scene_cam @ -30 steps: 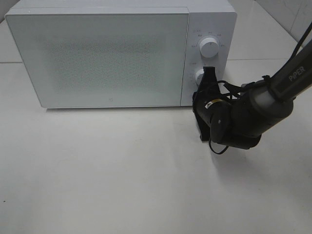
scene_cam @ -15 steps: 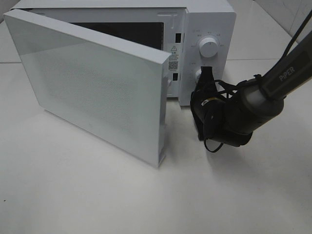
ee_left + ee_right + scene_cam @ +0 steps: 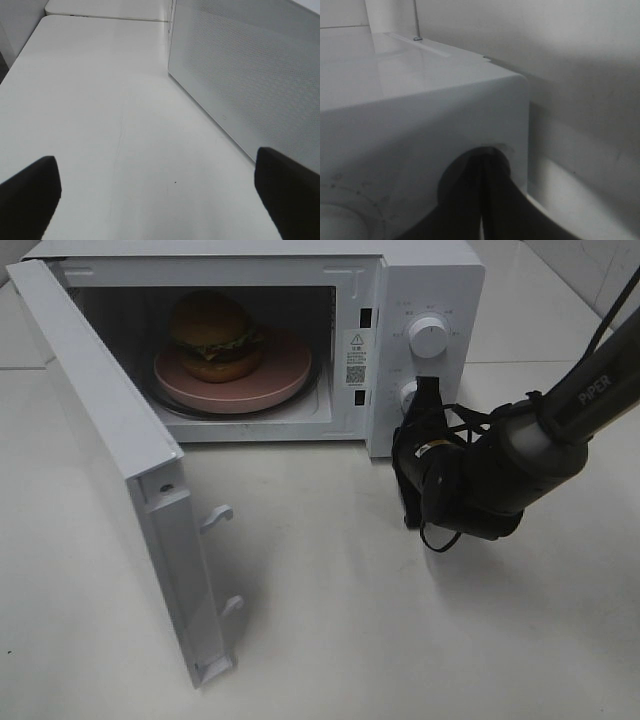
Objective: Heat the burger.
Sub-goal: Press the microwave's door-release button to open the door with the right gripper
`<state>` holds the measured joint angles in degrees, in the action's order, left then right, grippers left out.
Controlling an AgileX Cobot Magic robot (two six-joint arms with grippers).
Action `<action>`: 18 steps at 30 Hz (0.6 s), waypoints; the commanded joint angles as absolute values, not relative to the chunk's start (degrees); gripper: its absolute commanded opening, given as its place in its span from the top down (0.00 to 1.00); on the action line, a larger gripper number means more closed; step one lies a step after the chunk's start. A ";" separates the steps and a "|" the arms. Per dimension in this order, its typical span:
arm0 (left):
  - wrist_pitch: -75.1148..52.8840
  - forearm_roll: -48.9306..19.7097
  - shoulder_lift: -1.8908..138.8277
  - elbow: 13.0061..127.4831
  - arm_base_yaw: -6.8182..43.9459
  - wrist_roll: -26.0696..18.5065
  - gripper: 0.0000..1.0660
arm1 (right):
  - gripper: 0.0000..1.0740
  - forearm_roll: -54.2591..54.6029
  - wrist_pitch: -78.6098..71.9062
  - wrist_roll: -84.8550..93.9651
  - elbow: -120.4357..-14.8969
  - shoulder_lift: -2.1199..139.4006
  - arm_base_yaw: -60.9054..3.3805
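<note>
The burger [image 3: 215, 337], with brown buns and green lettuce, sits on a pink plate [image 3: 285, 375] inside the white microwave [image 3: 430, 280]. The microwave door [image 3: 110, 460] stands wide open, swung out to the left. My right gripper [image 3: 427, 390] is shut, its tips pressed against the lower knob [image 3: 407, 395] of the control panel; in the right wrist view the gripper [image 3: 482, 175] shows closed against the panel. My left gripper [image 3: 160, 195] is open and empty over the table, beside the outer face of the open door [image 3: 250, 80]. It is out of the exterior view.
The upper knob [image 3: 430, 337] sits above the right gripper. The open door reaches towards the front left of the white table [image 3: 330, 620]. The right arm [image 3: 560, 430] comes in from the right edge.
The microwave door has swung from shut to fully open to the left, uncovering the burger on its plate. The right gripper has stayed at the lower knob.
</note>
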<state>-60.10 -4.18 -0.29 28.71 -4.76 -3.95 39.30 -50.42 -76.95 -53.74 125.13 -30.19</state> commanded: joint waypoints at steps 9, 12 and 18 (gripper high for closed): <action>-59.47 -4.47 -1.43 28.48 -4.81 -3.72 0.08 | 1.00 30.60 -45.95 -78.61 -52.14 119.86 -28.25; -59.47 -4.47 -1.43 28.48 -4.81 -3.72 0.08 | 1.00 30.42 -45.72 -77.98 -50.48 118.66 -28.25; -59.47 -4.47 -1.43 28.48 -4.81 -3.72 0.08 | 1.00 29.85 -40.74 -76.15 -47.27 115.85 -28.25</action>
<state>-60.10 -4.18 -0.29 28.71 -4.76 -3.95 31.51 -42.57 -77.64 -48.41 117.69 -28.30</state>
